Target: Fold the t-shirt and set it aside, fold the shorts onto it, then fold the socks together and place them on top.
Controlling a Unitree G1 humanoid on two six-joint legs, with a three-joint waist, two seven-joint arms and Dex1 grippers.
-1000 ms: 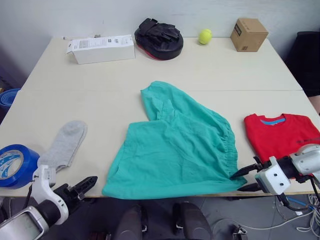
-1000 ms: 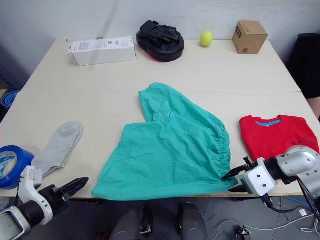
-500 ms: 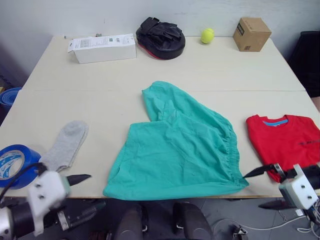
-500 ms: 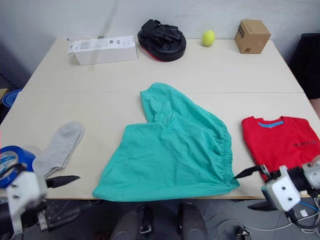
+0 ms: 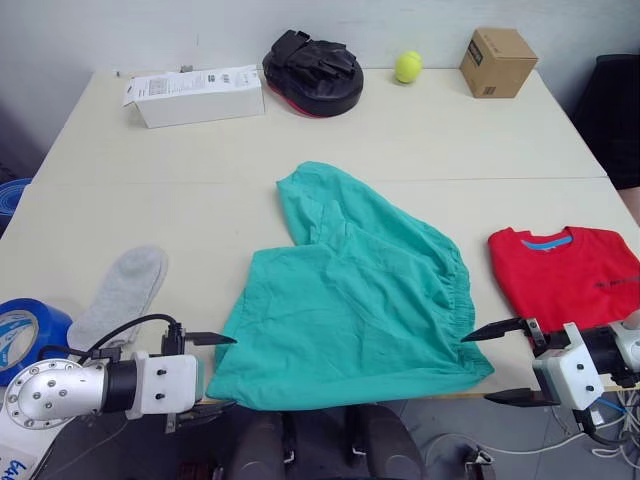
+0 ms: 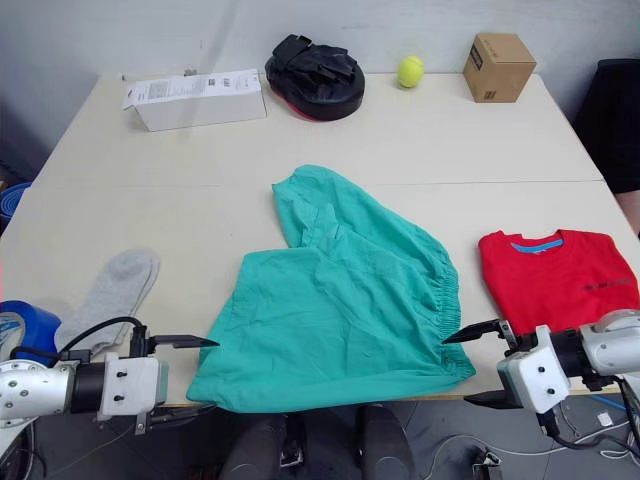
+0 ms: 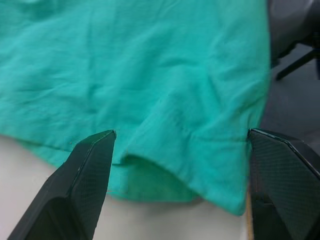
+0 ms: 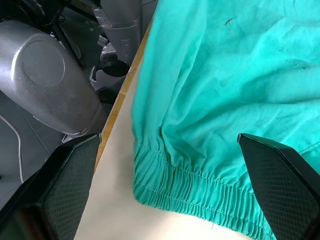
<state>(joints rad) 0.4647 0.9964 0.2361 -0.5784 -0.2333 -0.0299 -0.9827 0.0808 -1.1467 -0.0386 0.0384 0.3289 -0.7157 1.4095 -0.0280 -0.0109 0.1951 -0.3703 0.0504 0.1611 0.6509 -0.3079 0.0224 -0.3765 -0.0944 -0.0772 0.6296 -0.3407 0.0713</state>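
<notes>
You are working the second step: the t-shirt (image 5: pixel 570 275) is already lying folded just beyond your right end effector (image 5: pixel 507 363), toward the counter's (image 5: pixel 450 140) right edge, and the shorts (image 5: pixel 350 295) are sitting spread and rumpled between your two end effectors, not yet folded. Your left end effector (image 5: pixel 207 372) is hovering released at the near-left corner of the shorts, one finger over the counter and the other below its front edge; in the left wrist view the teal hem is lying directly ahead between the fingers. Your right end effector is likewise released, with the gathered waistband corner directly ahead of it, as the right wrist view confirms; neither is gripping cloth. In my judgement, the next move is calling for both end effectors to advance onto those two near corners, clench on them, and carry the near edge away from you over the far part of the garment, before you lift the folded shorts across to the t-shirt. One leg is bunching up on the far side, so expect an uneven fold. The socks (image 5: pixel 122 296) are lying just beyond your left end effector, untouched, beside a blue tape roll (image 5: pixel 25 335). As for containers, a cardboard box (image 5: pixel 497 62) and a white carton (image 5: pixel 195 95) are standing far across the counter, both closed, so I cannot tell their contents.
</notes>
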